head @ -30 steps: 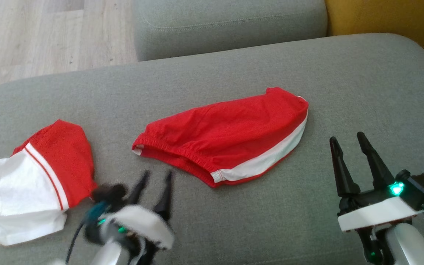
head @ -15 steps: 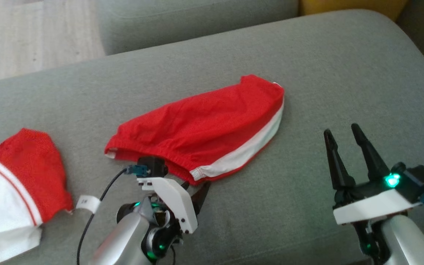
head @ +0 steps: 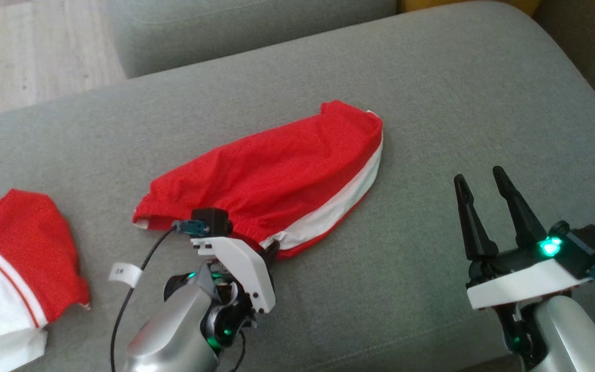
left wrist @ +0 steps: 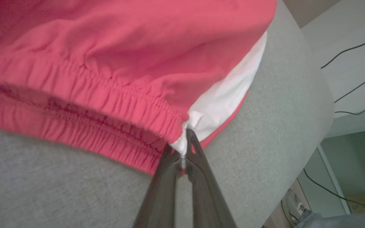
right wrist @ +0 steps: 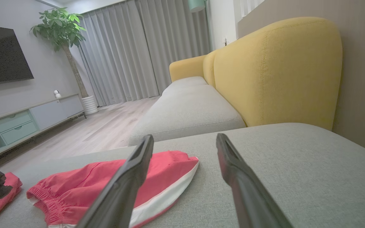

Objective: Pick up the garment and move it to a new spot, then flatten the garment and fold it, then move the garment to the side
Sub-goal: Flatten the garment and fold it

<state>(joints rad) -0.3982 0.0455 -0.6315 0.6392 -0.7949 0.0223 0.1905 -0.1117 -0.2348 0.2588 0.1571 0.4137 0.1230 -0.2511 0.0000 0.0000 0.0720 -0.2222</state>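
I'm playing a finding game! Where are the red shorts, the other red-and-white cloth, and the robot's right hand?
red shorts (head: 271, 170): head view, middle of the red cloth.
red-and-white cloth (head: 18, 243): head view, its red part.
right hand (head: 478, 174): head view, between its fingertips.

Broad grey woven-fabric sofa cushion (head: 457, 93) with rounded edges, serving as the carrying surface. Near its middle lie red cloth shorts (head: 277, 170), spread fairly flat and running diagonally, with a white side stripe along the near edge and a gathered elastic waistband toward the left. Well apart, at the cushion's left edge, lies a flat red-and-white cloth garment (head: 18, 248), partly cut off by the frame.
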